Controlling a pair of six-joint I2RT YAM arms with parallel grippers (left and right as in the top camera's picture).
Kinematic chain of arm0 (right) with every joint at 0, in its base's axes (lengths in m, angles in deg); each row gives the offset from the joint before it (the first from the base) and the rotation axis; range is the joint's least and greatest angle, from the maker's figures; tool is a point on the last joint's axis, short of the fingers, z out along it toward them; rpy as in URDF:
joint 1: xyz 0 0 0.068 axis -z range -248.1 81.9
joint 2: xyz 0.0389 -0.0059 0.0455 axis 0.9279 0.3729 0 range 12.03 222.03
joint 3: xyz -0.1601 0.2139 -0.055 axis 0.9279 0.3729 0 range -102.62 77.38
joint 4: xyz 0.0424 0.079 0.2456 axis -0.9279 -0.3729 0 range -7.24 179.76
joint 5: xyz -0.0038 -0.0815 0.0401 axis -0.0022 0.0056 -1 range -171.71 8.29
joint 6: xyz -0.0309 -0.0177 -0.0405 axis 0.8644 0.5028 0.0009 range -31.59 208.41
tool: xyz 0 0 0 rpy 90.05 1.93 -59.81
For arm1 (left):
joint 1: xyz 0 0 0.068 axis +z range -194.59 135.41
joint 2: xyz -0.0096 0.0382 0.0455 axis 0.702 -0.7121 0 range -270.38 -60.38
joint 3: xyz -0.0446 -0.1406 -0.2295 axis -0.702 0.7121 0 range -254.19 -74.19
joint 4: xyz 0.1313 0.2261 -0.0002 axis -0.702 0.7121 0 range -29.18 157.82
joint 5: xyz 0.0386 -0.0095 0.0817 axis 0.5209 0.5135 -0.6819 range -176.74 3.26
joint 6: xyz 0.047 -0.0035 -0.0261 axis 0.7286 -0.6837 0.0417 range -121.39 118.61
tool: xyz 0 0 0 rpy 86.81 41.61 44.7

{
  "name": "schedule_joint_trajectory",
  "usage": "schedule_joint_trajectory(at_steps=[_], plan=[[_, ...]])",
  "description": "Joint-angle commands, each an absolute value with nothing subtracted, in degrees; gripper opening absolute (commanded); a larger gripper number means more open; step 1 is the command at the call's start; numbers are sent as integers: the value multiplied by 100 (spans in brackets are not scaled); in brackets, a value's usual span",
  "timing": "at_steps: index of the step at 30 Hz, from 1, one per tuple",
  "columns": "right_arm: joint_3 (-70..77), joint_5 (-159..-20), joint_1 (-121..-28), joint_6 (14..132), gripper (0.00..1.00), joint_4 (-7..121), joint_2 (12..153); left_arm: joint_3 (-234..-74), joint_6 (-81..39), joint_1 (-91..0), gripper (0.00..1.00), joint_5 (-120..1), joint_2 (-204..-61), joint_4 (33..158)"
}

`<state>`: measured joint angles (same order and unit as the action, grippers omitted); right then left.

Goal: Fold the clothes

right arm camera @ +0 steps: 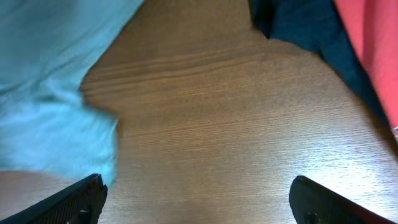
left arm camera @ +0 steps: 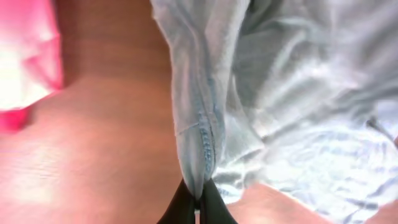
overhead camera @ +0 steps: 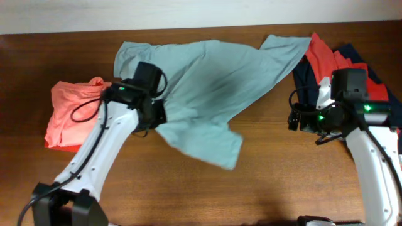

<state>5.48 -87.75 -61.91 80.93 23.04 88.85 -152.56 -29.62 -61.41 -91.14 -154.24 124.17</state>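
The pale grey-blue T-shirt (overhead camera: 207,88) lies spread and rumpled across the middle of the table. My left gripper (overhead camera: 157,116) sits at its left edge. In the left wrist view that gripper (left arm camera: 198,199) is shut on a bunched fold of the shirt's stitched hem (left arm camera: 199,143). My right gripper (overhead camera: 295,119) hovers over bare wood to the right of the shirt. Its jaws (right arm camera: 199,196) stand wide open with nothing between them, and the grey-blue shirt (right arm camera: 50,93) lies just beyond the left finger.
A coral-orange shirt (overhead camera: 63,113) lies crumpled at the left, beside my left arm. A red shirt (overhead camera: 323,53) and a navy one (overhead camera: 308,78) are piled at the right rear, behind the right gripper. The brown wooden table (overhead camera: 270,169) carries it all.
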Motion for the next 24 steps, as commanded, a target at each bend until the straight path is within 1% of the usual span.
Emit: schedule_joint_trajectory(at_steps=[1,2,4,5,6,11,14,17,22,24], plan=[[483,-8725,-6165,8112,99,2256,9062,-15212,-2724,-5905,4,-9811,-15507,12603],[483,-8725,-6165,8112,99,2249,9097,-15212,-2724,-5839,17,-9818,-15507,12577],[483,-8723,-6165,8112,99,2245,9130,-15212,-2724,-5730,52,-9816,-15516,12468],[483,-8723,-6165,8112,99,2245,9130,-15212,-2724,-5708,62,-9811,-15516,12450],[483,-8723,-6165,8112,99,2245,9127,-15212,-2724,-5704,68,-9807,-15516,12457],[483,-8723,-6165,8112,99,2245,9127,-15182,-2754,-5789,77,-9011,-15518,12667],[483,-8723,-6165,8112,99,2245,9127,-14976,-2971,-5946,77,-8587,-15518,12618],[483,-8723,-6165,8112,99,2243,9127,-14598,-3226,-6123,77,-8412,-15518,12413],[483,-8725,-6165,8112,99,2243,9127,-13796,-3535,-6384,77,-7650,-15518,11475],[483,-8725,-6165,8112,99,2227,9127,-13481,-3768,-6471,77,-7656,-15518,11104]])
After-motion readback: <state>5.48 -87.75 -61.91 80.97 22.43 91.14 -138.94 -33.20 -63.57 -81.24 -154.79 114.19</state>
